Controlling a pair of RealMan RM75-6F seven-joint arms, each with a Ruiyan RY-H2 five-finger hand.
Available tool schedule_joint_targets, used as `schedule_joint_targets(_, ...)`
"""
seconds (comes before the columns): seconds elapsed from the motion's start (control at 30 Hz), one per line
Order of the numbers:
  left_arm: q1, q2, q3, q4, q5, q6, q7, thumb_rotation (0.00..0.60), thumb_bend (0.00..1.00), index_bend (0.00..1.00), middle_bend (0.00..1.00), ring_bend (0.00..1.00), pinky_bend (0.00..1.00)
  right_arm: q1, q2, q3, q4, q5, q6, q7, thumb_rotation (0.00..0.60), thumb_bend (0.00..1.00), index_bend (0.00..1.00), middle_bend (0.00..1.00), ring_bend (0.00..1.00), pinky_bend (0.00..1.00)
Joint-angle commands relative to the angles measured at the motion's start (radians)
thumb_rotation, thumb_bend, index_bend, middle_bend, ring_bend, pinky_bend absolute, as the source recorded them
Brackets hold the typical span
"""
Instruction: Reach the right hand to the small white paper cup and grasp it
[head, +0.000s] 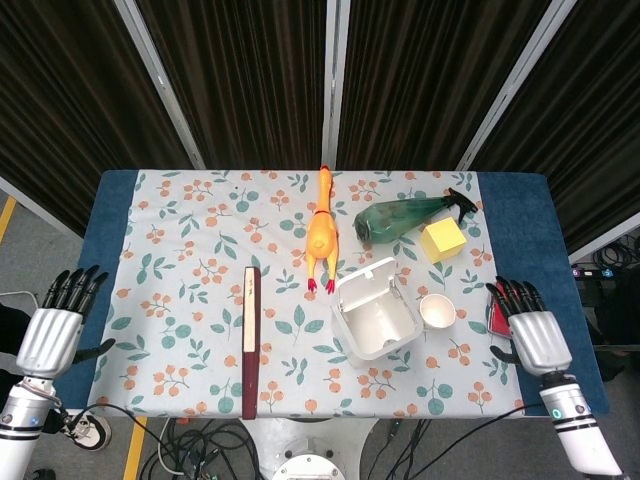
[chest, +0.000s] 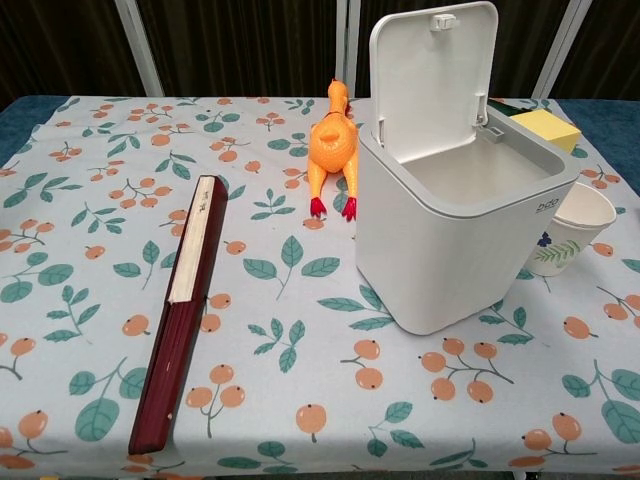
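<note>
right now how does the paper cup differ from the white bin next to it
The paper cup is much smaller than the white bin and round, while the bin is boxy with rounded corners. The cup has no lid; the bin has a hinged lid standing open. The cup carries a leafy print on its side in the chest view, whereas the bin is plain apart from small lettering. Both are white, upright, open-topped, and look empty, standing side by side on the tablecloth.

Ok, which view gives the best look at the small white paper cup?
The head view: the small white paper cup shows whole from above, open mouth up, between the white bin and the right hand. The chest view shows it from the side, partly hidden behind the bin.
</note>
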Motion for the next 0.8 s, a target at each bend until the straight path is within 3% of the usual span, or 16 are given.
schedule_joint_targets(0.03,0.000,-0.001,0.000,0.003,-0.002,-0.002,-0.003,0.600,0.00,0.04,0.03,0.00,0.04,0.052,-0.016,0.015,-0.027,0.014,-0.064,-0.055,0.600,0.04,0.00,0.00,0.00,0.00)
schedule_joint_targets(0.47,-0.001,0.005,0.004,0.014,-0.002,-0.008,-0.025,0.600,0.00,0.04,0.03,0.00,0.04,0.196,-0.102,0.041,-0.042,0.115,-0.264,-0.199,0.600,0.07,0.00,0.00,0.00,0.02)
schedule_joint_targets(0.63,-0.002,0.001,0.009,0.026,-0.003,-0.018,-0.040,0.600,0.00,0.04,0.03,0.00,0.04,0.215,-0.125,0.044,-0.043,0.156,-0.281,-0.235,0.600,0.14,0.00,0.02,0.00,0.15)
schedule_joint_targets(0.73,-0.004,0.000,0.012,0.033,-0.003,-0.023,-0.048,0.600,0.00,0.04,0.03,0.00,0.04,0.219,-0.137,0.042,-0.039,0.160,-0.268,-0.247,0.600,0.17,0.00,0.08,0.02,0.25)
schedule_joint_targets(0.8,-0.003,-0.001,0.012,0.036,-0.003,-0.022,-0.051,0.600,0.00,0.04,0.03,0.00,0.04,0.218,-0.144,0.037,-0.036,0.155,-0.255,-0.250,0.600,0.20,0.00,0.15,0.08,0.33)
